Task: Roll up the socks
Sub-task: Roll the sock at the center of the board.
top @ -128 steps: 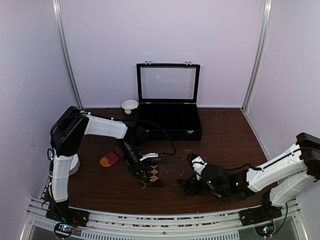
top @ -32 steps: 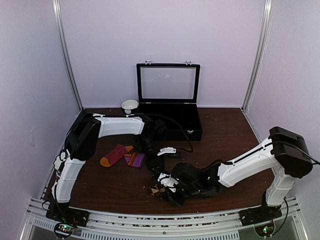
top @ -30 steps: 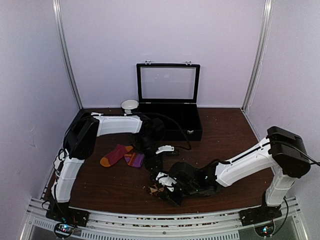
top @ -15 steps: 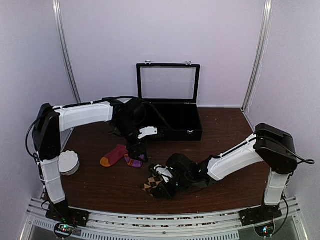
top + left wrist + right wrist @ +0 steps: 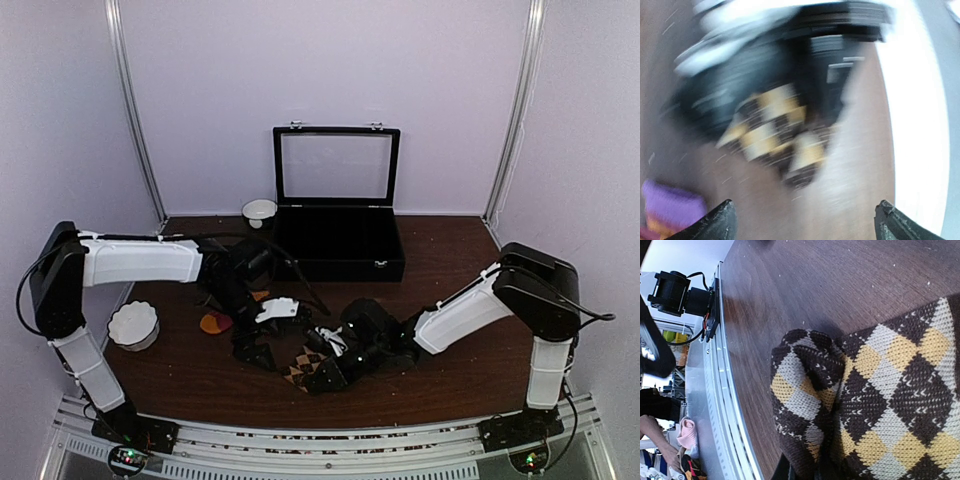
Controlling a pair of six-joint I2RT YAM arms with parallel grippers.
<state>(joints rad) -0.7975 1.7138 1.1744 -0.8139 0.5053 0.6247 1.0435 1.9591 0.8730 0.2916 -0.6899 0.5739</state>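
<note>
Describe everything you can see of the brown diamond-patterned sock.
The brown sock is knitted, dark brown with yellow and pale grey diamonds. It lies on the wooden table near the front edge, one end bunched over itself into a lump. The right gripper sits against it, pinching the fabric.

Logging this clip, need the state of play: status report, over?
Left end effector open, empty. Right end effector shut on argyle sock, bunched, not rolled. Red sock beside left end effector, mostly hidden.
</note>
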